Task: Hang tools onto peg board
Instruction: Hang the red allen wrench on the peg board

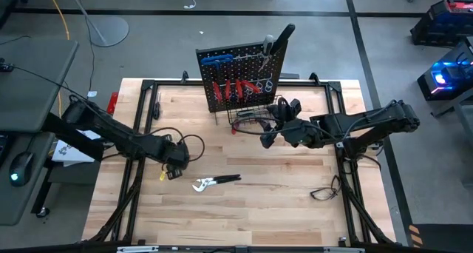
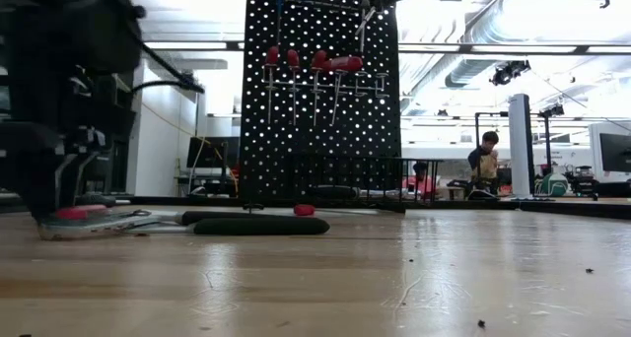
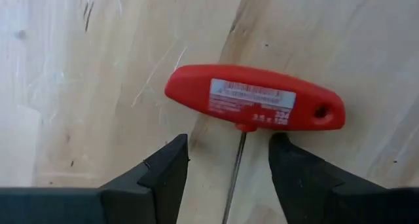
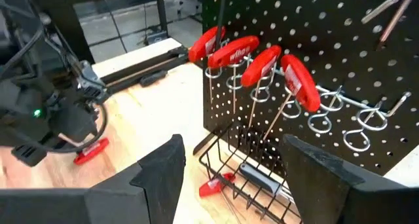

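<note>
Pale wooden planks are filling the table [image 1: 244, 208], which is taking up the middle of the high view inside a black tubular frame [image 1: 347, 186]. Nearest the lower edge of that view, silver pliers [image 1: 214, 182] with dark handles are lying flat at centre, just right of the left gripper [image 1: 174, 171]. That gripper is hovering low over the wood at left of centre, its fingers [image 3: 163, 178] about half open and gripping nothing; in the left wrist view they are straddling the thin shaft of a red T-handled hex key [image 3: 255, 97] lying on the planks, with neither finger touching it. Farther up and right of centre, the right gripper [image 1: 270, 135] is hanging open and empty just in front of the peg board [image 1: 240, 75], whose black perforated panel is standing upright at upper centre. In the right wrist view, four red T-handled keys [image 4: 262, 63] are hanging in metal rings on the panel, and a black wire basket [image 4: 249, 178] is sitting at its foot. Beyond the table, in the low view, a person [image 2: 484, 165] is showing at right.
</note>
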`<state>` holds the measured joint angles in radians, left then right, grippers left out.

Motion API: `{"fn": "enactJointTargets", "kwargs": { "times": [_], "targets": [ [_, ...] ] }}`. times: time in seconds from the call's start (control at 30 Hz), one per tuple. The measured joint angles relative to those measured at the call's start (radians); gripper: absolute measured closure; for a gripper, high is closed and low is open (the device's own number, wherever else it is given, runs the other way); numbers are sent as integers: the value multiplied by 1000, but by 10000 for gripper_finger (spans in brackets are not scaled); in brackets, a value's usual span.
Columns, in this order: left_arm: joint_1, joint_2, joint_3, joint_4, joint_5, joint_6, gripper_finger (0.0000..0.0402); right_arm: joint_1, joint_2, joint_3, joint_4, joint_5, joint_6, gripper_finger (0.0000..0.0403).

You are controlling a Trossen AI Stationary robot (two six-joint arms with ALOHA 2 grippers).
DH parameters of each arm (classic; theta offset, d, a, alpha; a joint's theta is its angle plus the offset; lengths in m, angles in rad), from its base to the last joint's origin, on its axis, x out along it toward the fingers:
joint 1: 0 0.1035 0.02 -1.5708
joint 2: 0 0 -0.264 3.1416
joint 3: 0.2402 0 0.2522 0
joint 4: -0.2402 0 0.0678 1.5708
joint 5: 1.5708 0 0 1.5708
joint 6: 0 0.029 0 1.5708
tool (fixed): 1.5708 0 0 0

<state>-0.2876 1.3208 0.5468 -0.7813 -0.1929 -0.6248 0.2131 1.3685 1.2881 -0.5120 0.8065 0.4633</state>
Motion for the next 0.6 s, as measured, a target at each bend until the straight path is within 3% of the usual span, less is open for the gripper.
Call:
{"fn": "enactJointTargets", "kwargs": {
  "times": [0.13,0.3,0.47,0.6],
  "targets": [
    [52,79,8,28,85,37,254,5,0,0,-20,-25,0,167],
    [100,100,21,76,173,8,385,31,0,0,-41,-36,0,167],
    [119,88,75,136,172,0,399,73,-4,0,-61,-38,0,167],
    [118,60,143,313,170,-3,401,116,-23,0,-84,-37,9,167]
  ]
}}
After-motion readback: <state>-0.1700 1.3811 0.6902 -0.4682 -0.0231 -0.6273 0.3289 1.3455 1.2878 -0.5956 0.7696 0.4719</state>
